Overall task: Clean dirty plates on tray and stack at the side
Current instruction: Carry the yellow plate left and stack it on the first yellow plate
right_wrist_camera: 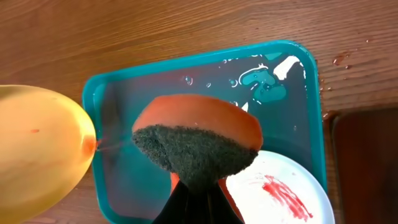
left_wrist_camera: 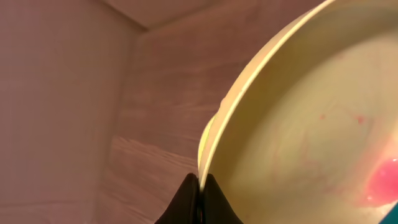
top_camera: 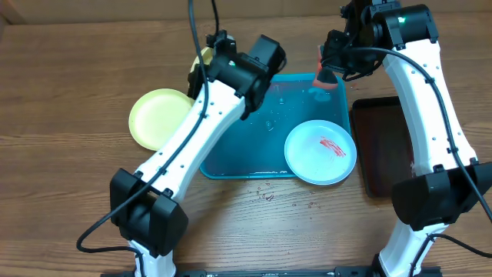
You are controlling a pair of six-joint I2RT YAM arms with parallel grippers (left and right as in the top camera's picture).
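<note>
Wooden table point(top_camera: 61, 92), carrying turquoise tray point(top_camera: 238, 154), yellow-green plate point(top_camera: 150, 115), dark tray point(top_camera: 373, 154)

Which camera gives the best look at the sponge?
Right wrist: the sponge fills the frame centre, orange back and dark scouring face clear. Overhead shows only a small orange patch. Left wrist does not show it.

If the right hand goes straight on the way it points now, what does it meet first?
Probably the bare wet floor of the tray, sponge first, beside the smeared plate; depth is unclear.
</note>
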